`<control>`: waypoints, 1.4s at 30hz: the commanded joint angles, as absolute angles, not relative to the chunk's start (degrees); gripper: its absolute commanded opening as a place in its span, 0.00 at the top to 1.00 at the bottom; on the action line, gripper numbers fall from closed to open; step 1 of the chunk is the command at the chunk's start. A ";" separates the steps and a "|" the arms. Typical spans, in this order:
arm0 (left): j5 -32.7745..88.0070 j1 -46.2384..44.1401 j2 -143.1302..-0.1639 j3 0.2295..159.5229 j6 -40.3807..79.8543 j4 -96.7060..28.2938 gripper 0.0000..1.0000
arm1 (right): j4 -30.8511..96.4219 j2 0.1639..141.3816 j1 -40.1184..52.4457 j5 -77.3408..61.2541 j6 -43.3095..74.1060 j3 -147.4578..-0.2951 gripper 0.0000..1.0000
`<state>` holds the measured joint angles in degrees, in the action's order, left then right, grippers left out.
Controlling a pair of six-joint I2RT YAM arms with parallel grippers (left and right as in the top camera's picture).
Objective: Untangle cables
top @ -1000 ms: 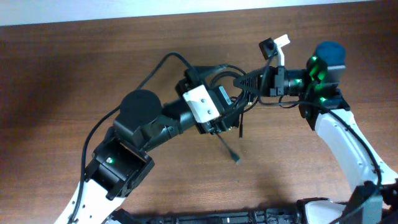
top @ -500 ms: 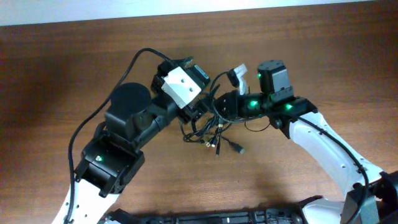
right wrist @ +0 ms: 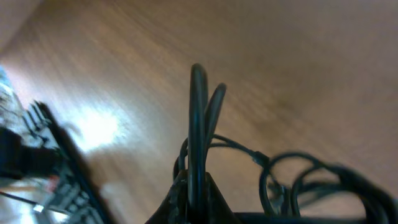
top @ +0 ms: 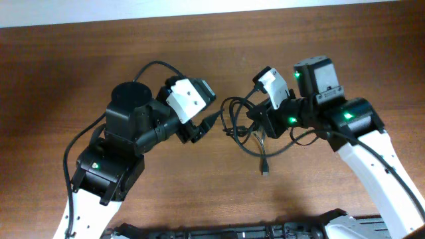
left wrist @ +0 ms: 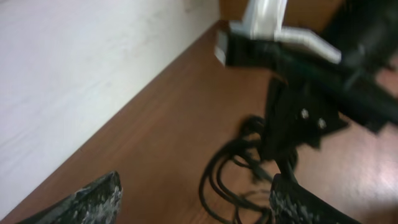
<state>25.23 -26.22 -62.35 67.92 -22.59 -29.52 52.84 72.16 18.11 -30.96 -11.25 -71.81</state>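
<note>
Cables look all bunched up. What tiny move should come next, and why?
Probably the left claw should reach in and pinch the near loop of the cables: it is open and empty, while the right claw grips some strands.

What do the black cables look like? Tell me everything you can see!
The cables are thin, black, rubbery-looking cords bunched in tangled loops over the brown wooden table, between the two arms. The right gripper is shut on the bundle, pinching a couple of strands. One strand trails away and ends in a small plug. The left gripper is open beside them and seems not to touch.
</note>
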 commanded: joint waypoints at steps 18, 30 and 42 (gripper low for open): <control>53.39 -29.06 -61.80 68.42 -40.01 -36.14 0.26 | 53.41 62.61 18.39 -43.38 -48.01 -74.19 0.96; 43.70 -30.98 -65.04 68.42 -39.99 -35.16 0.42 | 53.19 62.48 18.39 -51.03 -48.05 -74.19 0.96; 42.61 -30.98 -64.79 68.42 -39.97 -25.54 0.36 | 53.15 62.50 18.37 -50.83 -48.36 -74.19 0.96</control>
